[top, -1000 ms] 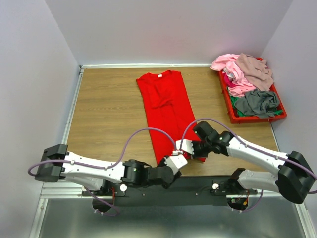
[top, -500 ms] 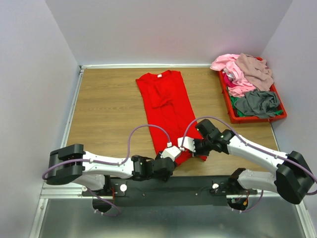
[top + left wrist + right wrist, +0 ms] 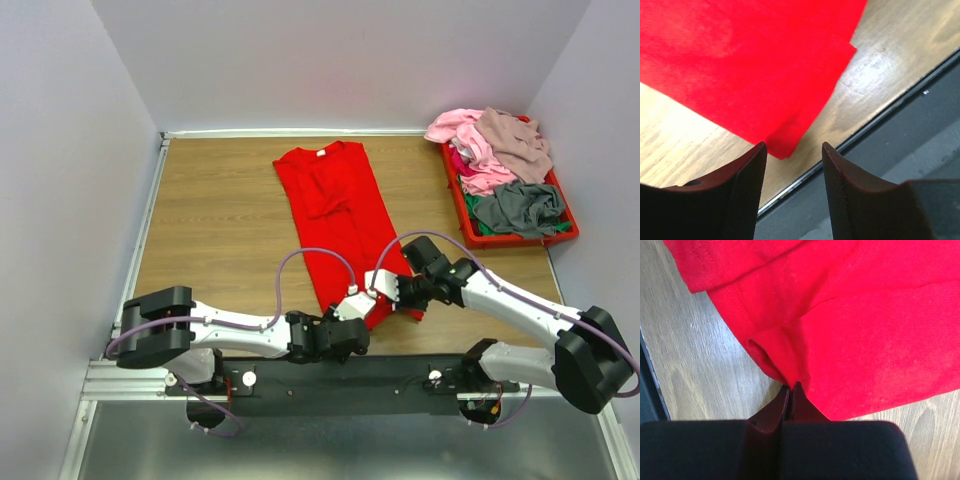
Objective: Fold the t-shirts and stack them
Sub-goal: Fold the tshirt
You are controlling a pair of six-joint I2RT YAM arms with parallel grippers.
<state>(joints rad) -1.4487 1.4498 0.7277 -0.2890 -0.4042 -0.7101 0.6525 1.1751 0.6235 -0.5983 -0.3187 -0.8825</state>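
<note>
A bright red t-shirt [image 3: 335,215], folded into a long strip, lies on the wooden table [image 3: 220,220] with its white neck label at the far end. My right gripper [image 3: 381,290] is shut on a fold of the shirt's near hem [image 3: 785,355], pinched at the jaw tips [image 3: 791,386]. My left gripper [image 3: 351,306] is open and empty just beside it. In the left wrist view the shirt's near corner [image 3: 782,145] lies between and just beyond the fingertips [image 3: 792,150]. Pink [image 3: 455,130], mauve-beige [image 3: 515,140] and grey [image 3: 518,208] shirts are piled at the right.
The pile sits in a red plastic tray [image 3: 464,226] at the table's right edge. The table's metal front edge [image 3: 890,107] runs close to the shirt's near end. Walls enclose the table at the left, back and right.
My left gripper has come down close to the shirt's near corner. My right gripper stays shut on the hem, shifted slightly right.
</note>
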